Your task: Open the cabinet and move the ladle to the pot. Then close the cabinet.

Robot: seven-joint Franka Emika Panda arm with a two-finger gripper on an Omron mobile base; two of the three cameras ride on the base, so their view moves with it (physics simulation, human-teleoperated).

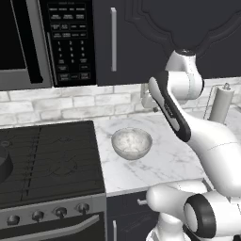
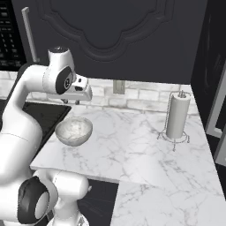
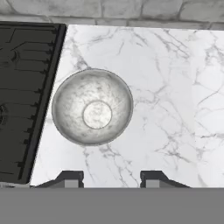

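step: opening the cabinet (image 1: 155, 33) – its door is closed, so this seems the first move.
gripper: gripper (image 3: 111, 178) hangs above the counter (image 3: 175, 109) near the bowl (image 3: 92, 106), pointing down; fingers (image 3: 70, 178) stand apart with nothing between them.
handle: the silver bar (image 1: 113, 39) is at the door's left edge, beside the microwave (image 1: 66, 37), well above the hand.
pot: only a dark rim (image 1: 4, 164) on the stove (image 1: 47, 160), at the left edge.
ladle: not seen – probably behind the door.
advice: raise and turn the hand, grip the bar near the middle, pull in an arc away from the hinge side.
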